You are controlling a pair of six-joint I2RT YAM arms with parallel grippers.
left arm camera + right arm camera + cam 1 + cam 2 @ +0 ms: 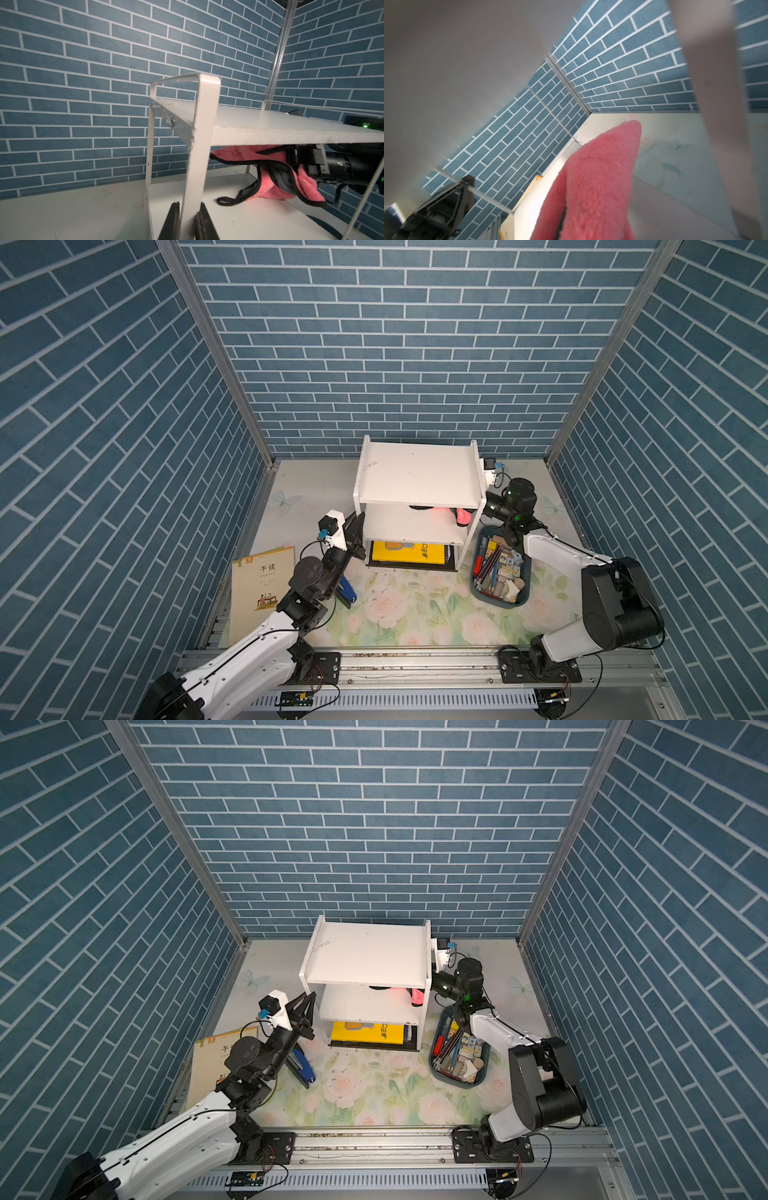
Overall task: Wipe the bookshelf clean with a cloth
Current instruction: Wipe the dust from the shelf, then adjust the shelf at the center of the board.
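Two grips matter to me at this moment. My left gripper (188, 215) pinches the slim white upright (199, 145) at the eight o'clock corner of the bookshelf (417, 477), jaws pressed onto either face of the strip just above the middle board. My right gripper (297, 161) reaches in from the three o'clock side, between the top and middle boards. Its jaws look pinched shut on a bunch of the cloth (270, 187); the fingertips are buried in pink pile, so I go by the way the fabric hangs off them.

The shelf stands at twelve o'clock on the flowered table top (415, 614). The cloth sits inside the shelf, toward the three o'clock end of the middle tier, with its lower folds on the board and its black loop strap (279, 174) trailing out toward nine o'clock.

I judge the cloth light, soft and floppy. It will not push, only drag, so it wants holding by a thick bunch near its middle, with fluffy pile left under the fingers. The strap may snag on the thin frame.

I judge the shelf light and thin-walled, likely to skid or rock under a sideways wipe. That makes the upright the sensible place to brace it, though a hard squeeze could bend the strip.
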